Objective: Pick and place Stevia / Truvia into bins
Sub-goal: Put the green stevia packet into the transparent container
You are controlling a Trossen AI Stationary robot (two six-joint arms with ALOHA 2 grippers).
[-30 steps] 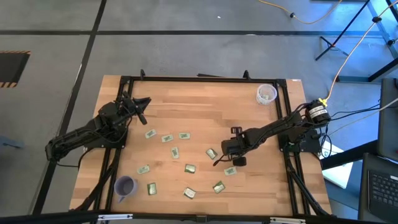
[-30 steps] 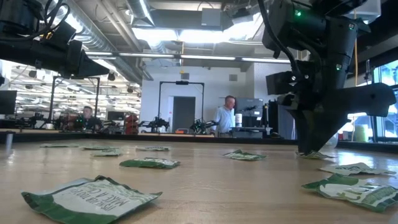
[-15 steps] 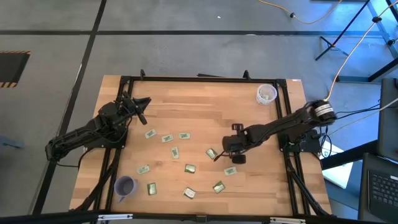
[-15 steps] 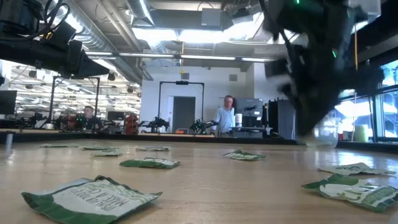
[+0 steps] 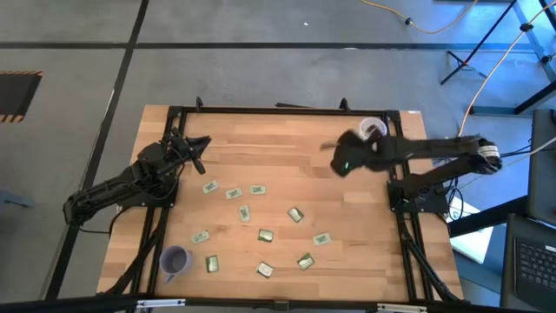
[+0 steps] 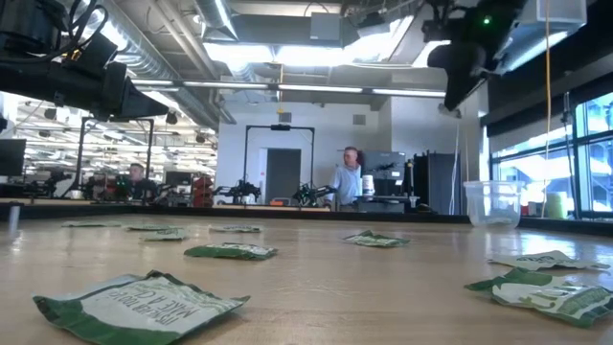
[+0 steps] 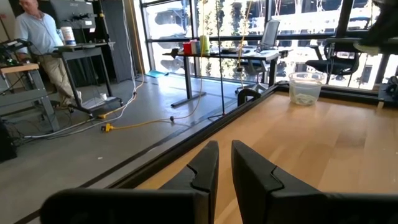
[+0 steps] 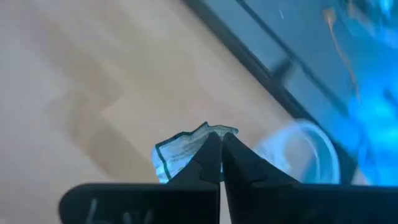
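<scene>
You had one sachet (image 8: 186,149) pinched between the right gripper's (image 8: 219,144) fingers, lifted off the tabletop (image 5: 278,148) and close to the clear cup (image 5: 372,130) at the far right corner. That cup already seemed to hold a few pale sachets, though how many could not be told. Ten or so more sachets (image 5: 234,193) lay scattered flat across the middle and near part of the tabletop, and the purple cup (image 5: 175,259) sat at the near left corner with nothing visible in it. By my reading you were early in the job, with most of the sorting ahead.

Your right arm stretched out over the far side of the tabletop, its gripper raised high and just short of the clear cup. Your left gripper (image 5: 196,149) waited at the far left edge, fingers nearly closed on nothing.
</scene>
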